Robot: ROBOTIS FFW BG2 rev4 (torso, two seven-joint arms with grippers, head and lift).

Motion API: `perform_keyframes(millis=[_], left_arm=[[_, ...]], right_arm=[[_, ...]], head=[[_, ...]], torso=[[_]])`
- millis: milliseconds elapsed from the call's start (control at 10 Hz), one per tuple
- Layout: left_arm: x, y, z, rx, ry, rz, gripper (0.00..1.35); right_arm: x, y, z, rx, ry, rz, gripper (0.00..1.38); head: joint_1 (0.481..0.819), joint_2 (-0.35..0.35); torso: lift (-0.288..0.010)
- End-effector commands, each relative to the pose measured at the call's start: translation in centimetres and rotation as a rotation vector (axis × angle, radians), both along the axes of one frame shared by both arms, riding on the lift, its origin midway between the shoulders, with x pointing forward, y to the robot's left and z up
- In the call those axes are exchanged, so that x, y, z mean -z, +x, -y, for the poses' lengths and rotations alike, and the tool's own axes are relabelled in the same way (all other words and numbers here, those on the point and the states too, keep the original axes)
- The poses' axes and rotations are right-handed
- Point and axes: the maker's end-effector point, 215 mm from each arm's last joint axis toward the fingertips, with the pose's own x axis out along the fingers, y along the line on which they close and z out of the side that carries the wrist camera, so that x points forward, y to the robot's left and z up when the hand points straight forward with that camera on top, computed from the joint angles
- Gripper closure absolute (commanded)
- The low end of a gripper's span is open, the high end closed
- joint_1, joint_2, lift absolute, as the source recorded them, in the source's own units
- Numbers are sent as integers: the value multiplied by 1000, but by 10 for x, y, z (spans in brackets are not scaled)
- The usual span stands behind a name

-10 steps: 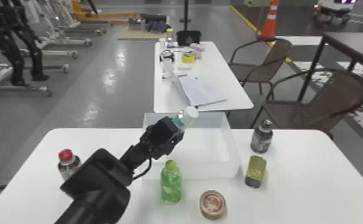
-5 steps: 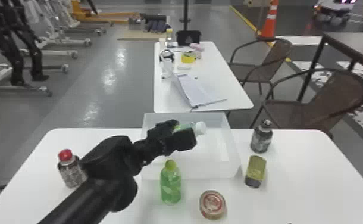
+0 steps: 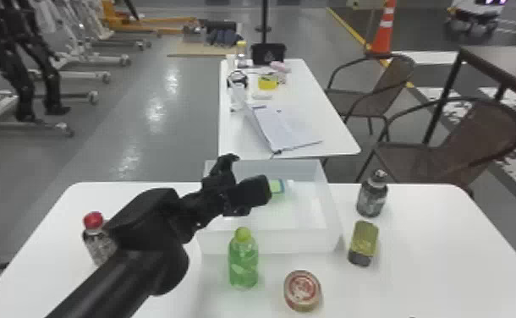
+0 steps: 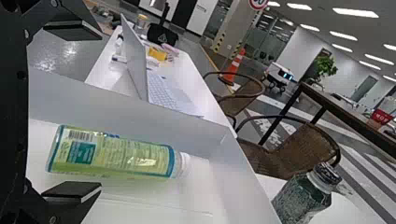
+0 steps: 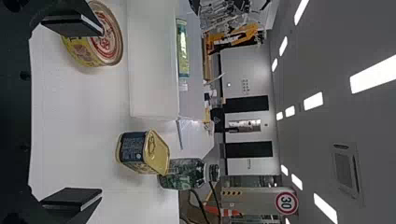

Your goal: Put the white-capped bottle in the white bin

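White bin | white-capped bottle inside, lying on its side

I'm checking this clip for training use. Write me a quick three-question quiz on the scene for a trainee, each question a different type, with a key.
1. True or false: the white-capped bottle lies on its side in the bin.
2. In the head view, the leftmost bottle has a cap that is: a) yellow, b) red, c) white.
3. Fill in: the left gripper's fingers are ____.

Key: 1 true; 2 b; 3 open.
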Motion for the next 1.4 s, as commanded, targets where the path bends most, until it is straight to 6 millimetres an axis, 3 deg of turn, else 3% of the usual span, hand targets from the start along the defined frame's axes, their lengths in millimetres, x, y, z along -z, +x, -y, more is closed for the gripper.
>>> perform_keyframes(millis=[0, 300, 400, 600, 800, 1200, 1300], left_arm=[[-5, 1, -5, -11, -19, 7, 142], [-25, -2, -53, -99, -125, 42, 148], [-36, -10, -88, -162, -208, 69, 150], [-33, -38, -143, -274, -379, 78, 150], [-25, -79, -168, -345, -570, 90, 150], [13, -183, -246, -487, -901, 103, 150], [26, -203, -255, -506, -994, 75, 150]], right_arm=[[0, 0, 0, 0, 0, 0, 85], [0, 0, 0, 0, 0, 0, 85], [1, -1, 0, 0, 0, -2, 85], [3, -5, 1, 2, 3, -9, 85], [3, -7, 2, 0, 2, -11, 85], [6, -13, 5, 9, 3, -21, 85], [8, -15, 7, 16, 1, -26, 85]], head=[[549, 0], [549, 0], [549, 0], [549, 0], [549, 0], [549, 0], [549, 0]], torso=[[-100], [-100], [-100], [-100], [-100], [-100], [-100]])
